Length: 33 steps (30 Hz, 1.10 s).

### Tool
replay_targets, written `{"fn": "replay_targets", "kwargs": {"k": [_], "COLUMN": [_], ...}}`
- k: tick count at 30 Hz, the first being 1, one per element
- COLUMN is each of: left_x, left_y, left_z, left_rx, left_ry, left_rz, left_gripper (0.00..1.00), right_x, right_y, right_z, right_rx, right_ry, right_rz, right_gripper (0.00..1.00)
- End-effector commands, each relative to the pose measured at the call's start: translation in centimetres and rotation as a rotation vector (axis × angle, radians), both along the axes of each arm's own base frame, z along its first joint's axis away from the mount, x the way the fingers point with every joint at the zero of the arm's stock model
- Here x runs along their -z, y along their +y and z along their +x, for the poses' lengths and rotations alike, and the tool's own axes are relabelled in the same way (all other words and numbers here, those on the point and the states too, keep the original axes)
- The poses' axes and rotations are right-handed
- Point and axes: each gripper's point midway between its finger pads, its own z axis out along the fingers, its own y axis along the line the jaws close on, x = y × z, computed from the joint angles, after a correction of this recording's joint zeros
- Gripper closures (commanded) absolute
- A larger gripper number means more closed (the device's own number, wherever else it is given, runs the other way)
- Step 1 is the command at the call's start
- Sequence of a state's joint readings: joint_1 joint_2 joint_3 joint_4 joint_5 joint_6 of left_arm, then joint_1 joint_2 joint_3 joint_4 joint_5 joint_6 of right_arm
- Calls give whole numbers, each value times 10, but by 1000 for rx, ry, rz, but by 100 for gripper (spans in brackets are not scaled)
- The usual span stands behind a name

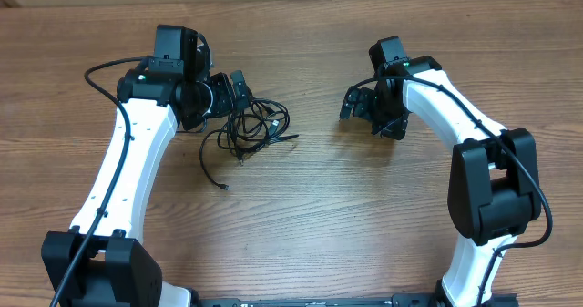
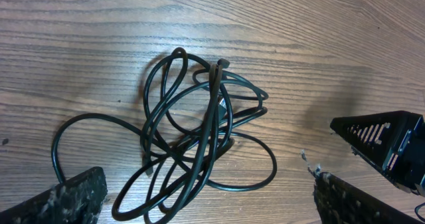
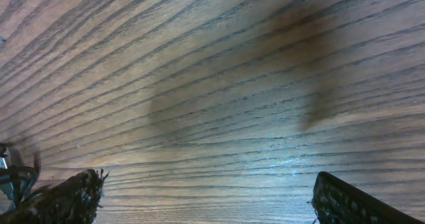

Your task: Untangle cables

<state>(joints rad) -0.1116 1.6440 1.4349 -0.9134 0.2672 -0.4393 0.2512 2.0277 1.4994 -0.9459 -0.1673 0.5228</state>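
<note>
1. Two grippers, both released, jaws wide, nothing held. Left gripper hovers over the cables. Right gripper sits over bare wood, well apart from them.
2. Cables are one small tangle of thin black cords, left of the table's middle and clear of every edge. One loose tail runs out toward the near edge and ends in a small plug. Cord count: cannot tell.
3. Step in hand, my read: first grasp. Left wrist view has the knot centred between the fingers. Closing there likely grabs several strands and tightens it.
4. Better: shift to an outer loop or the loose tail and pinch a single strand.
5. Right gripper should close in on its side of the tangle and take a second strand there. Then pull apart slowly, low over the table.
6. Risk: thin cord on flat wood can slip under the pads. Go down to the surface before closing.
</note>
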Motion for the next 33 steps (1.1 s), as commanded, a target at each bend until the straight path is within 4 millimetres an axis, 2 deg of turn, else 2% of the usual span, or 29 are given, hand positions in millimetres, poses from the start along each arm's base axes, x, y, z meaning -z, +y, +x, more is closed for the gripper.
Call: {"fn": "replay_targets", "kwargs": {"k": [1,33], "left_x": [1,2], "left_y": [-1,4], "left_z": [1,3], "left_rx": [-7,-13], "left_ry": [4,-2], "left_rz": [8,36], "left_gripper": [1,0], "right_x": [-12,-12], "right_y": [-2,-2], "right_z": [5,5], "right_rx": [2,2], "right_ry": [-38,-38], "right_rz": [-4,-4], "right_gripper": [0,0]}}
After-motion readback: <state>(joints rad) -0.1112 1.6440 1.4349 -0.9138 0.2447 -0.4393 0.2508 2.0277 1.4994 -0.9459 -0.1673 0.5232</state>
